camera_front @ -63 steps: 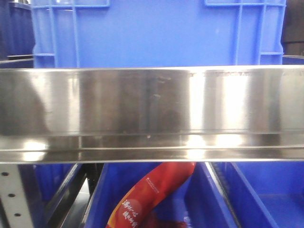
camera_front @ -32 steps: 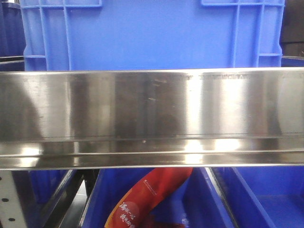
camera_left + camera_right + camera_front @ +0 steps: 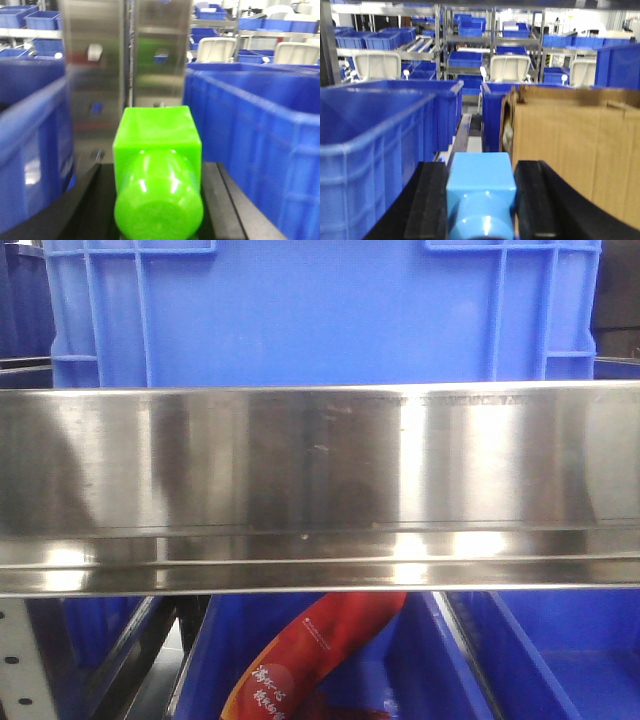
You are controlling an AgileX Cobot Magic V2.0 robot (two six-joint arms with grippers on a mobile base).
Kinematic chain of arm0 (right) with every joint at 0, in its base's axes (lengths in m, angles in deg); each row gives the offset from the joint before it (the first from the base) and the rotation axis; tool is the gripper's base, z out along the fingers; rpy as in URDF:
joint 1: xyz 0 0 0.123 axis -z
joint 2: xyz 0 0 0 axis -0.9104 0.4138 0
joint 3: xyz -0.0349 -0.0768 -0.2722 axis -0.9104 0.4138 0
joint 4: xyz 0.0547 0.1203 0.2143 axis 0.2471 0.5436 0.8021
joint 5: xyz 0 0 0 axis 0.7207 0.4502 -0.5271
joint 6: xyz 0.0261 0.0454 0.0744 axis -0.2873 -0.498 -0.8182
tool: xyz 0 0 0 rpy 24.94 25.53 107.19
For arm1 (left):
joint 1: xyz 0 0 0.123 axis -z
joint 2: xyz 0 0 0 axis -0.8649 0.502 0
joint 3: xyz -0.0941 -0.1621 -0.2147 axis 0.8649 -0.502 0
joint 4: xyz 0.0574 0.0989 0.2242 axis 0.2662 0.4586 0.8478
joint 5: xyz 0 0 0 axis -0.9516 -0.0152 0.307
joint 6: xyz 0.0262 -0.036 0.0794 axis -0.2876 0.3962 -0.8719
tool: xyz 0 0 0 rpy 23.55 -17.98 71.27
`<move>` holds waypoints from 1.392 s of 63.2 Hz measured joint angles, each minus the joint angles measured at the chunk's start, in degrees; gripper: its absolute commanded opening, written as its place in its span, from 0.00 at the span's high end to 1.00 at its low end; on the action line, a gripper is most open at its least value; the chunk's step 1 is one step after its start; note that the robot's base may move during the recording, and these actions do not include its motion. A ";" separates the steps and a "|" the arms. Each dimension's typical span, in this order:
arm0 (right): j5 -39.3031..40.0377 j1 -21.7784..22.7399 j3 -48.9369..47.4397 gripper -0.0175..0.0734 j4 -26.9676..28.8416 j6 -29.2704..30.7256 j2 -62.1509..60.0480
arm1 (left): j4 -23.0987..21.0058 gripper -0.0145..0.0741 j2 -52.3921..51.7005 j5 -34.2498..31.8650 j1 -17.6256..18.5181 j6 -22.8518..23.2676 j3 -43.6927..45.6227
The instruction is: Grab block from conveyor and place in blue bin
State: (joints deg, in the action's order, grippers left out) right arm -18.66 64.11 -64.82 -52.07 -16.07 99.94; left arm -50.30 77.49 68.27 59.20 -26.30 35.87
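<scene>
Green block [image 3: 157, 145] gripped by left tool [image 3: 157, 171], light-blue block [image 3: 480, 200] by right tool [image 3: 483, 172] — view has steadied, blue bin [image 3: 320, 310] behind steel rail [image 3: 320, 470]; placing seems next.

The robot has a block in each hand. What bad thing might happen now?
The right hand holds the light blue block between a blue bin and a cardboard box; it might drop into the box. The green block in the left hand faces a steel post and might bump it.
</scene>
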 measured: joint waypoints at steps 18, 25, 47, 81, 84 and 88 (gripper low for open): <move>-0.67 0.00 -12.95 0.99 0.10 0.00 12.33 | 0.00 0.96 13.15 1.61 3.45 -2.31 14.84; -0.81 -1.74 -18.11 0.99 0.10 0.00 18.51 | 0.11 0.96 19.62 1.73 7.75 -2.29 19.54; 1.64 -16.19 -29.17 0.99 1.54 0.00 35.62 | 0.68 0.96 38.47 -0.40 26.82 -2.43 31.29; 5.14 -27.27 -31.41 0.71 2.12 0.00 52.72 | -5.29 0.59 54.67 -6.03 30.26 -2.56 37.14; 5.14 -27.27 -31.41 0.57 2.23 0.00 52.72 | -5.32 0.47 54.67 -6.03 30.26 -2.56 37.14; 5.14 -27.27 -31.50 0.41 2.23 0.00 52.72 | -5.32 0.36 54.67 -6.03 30.31 -2.56 37.18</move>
State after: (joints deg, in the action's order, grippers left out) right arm -13.52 36.83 -96.32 -49.84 -16.07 152.66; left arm -55.62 132.16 62.23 89.52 -28.86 73.05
